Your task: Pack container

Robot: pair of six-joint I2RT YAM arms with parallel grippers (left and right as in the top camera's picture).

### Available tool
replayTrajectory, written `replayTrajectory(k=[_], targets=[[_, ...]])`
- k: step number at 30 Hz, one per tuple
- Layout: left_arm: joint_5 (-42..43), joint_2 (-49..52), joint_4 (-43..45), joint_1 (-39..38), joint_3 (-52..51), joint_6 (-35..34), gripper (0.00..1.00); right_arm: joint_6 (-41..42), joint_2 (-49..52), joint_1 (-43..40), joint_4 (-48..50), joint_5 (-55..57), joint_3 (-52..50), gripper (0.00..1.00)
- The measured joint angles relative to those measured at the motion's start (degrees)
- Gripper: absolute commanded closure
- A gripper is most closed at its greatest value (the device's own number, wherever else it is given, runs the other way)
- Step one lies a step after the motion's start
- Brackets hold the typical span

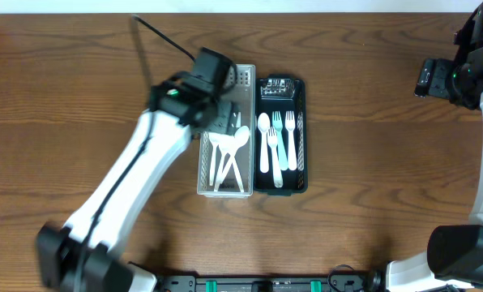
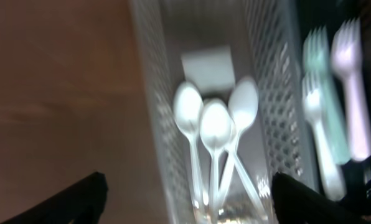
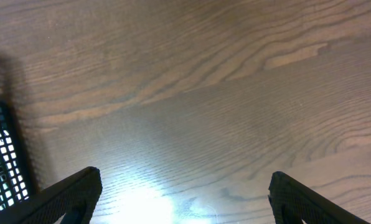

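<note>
Your container is the pair of bins at the centre of the overhead view. The white bin (image 1: 201, 174) and the black bin (image 1: 304, 146) stand side by side, walls touching, so cutlery can be sorted between them. Both are perforated plastic with straight walls, long and narrow to suit long handles.

Four spoons (image 1: 229, 154) lie in the white bin, bowls towards the top of the frame and handles crossing lower down. They look like thin, glossy white plastic, light and slippery, so I judge they would slide easily under a pinch. The forks (image 1: 284, 138) lie flat and parallel in the black bin, tines up-frame, in white and pale tints.

Your left gripper (image 2: 188, 193) hangs over the upper end of the white bin with its fingers spread wide and nothing between them. That pose reads as either a drop or a reach. The wrist picture is blurred, so fine detail is lost.

Your right gripper (image 3: 184, 186) sits at the upper right over the bare wood-grain table (image 1: 371, 203), fingers apart and empty, probably parked out of the way.
</note>
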Motion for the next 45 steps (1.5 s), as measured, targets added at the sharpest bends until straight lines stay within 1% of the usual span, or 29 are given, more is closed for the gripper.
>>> replayTrajectory(k=[4, 6, 7, 8, 9, 13, 17, 19, 21, 24, 26, 30, 33, 35, 36, 37, 38, 39, 41, 43, 45], targets=[[-1.97, -6.05, 2.62, 3.52, 0.55, 0.79, 0.02, 0.0, 0.0, 0.0, 1.42, -0.04, 0.0, 0.1], [-3.15, -7.78, 5.53, 6.88, 0.61, 0.96, 0.02, 0.0, 0.0, 0.07, 3.48, -0.81, 0.0, 0.09], [-3.63, -8.04, 7.06, 8.44, 0.63, 0.98, 0.02, -0.04, 0.0, 0.17, 5.14, -1.75, -0.04, 0.07], [-4.0, -8.09, 9.07, 10.21, 0.66, 1.09, 0.02, -0.02, 0.0, 0.31, 6.69, -2.54, -0.07, 0.02], [-4.26, -7.93, 11.3, 11.91, 0.68, 1.11, 0.02, -0.11, 0.0, 0.61, 9.03, -3.65, -0.11, 0.01], [-5.31, -6.05, 20.9, 18.38, 0.7, 1.14, 0.02, -0.39, 0.13, 3.48, 19.54, -6.29, -0.26, 0.01], [-5.53, -3.43, 30.91, 23.02, 0.7, 1.16, 0.02, -0.39, 1.4, 7.93, 29.99, -8.15, -0.2, 0.01], [-5.53, -2.58, 33.07, 24.74, 0.7, 1.16, 0.02, -0.42, 2.95, 10.45, 32.22, -9.38, -0.2, 0.01], [-5.53, -2.34, 32.83, 26.1, 0.7, 1.16, 0.02, -0.85, 4.61, 12.28, 34.51, -10.14, -0.22, 0.01], [-5.53, -2.43, 32.79, 27.28, 0.68, 1.18, 0.02, -2.4, 6.08, 13.86, 34.97, -11.04, -0.33, 0.01], [-5.53, -2.82, 33.55, 27.41, -0.02, 1.18, 0.02, -3.28, 6.16, 14.01, 33.03, -11.39, -0.33, 0.01], [-5.42, -6.75, 36.76, 27.36, -5.95, 1.18, 0.02, -4.57, 5.14, 13.49, 30.05, -11.39, -1.38, 0.01], [-5.09, -12.76, 41.22, 27.36, -13.7, 1.2, 0.02, -7.15, 0.87, 13.11, 32.59, -11.37, -7.37, 0.01], [-5.05, -17.92, 44.59, 27.36, -19.58, 1.25, 0.02, -9.05, -4.44, 12.94, 35.8, -11.39, -13.92, 0.01], [-5.03, -20.81, 46.49, 27.3, -22.8, 1.33, 0.02, -9.97, -8.92, 12.81, 39.71, -11.41, -19.43, 0.01], [-5.05, -23.5, 47.52, 27.26, -25.73, 1.31, 0.02, -10.29, -10.78, 12.81, 40.17, -11.41, -21.29, 0.01], [-5.07, -26.73, 50.4, 26.99, -29.38, 1.33, 0.02, -10.82, -15.58, 12.81, 44.81, -11.39, -26.97, 0.01], [-5.07, -29.7, 51.89, 26.6, -32.48, 1.33, 0.02, -11.13, -19.02, 12.81, 46.47, -11.34, -30.45, 0.01], [-5.03, -36.33, 54.69, 25.2, -39.39, 1.33, 0.02, -11.74, -28.13, 12.83, 52.63, -11.32, -40.48, 0.01], [-5.03, -43.39, 55.95, 23.26, -45.88, 1.36, 0.02, -12.07, -36.15, 12.9, 55.1, -11.02, -48.48, 0.01], [-5.03, -49.92, 55.19, 21.4, -51.3, 1.4, 0.02, -12.11, -44.28, 13.03, 55.87, -9.81, -56.52, 0.01]])
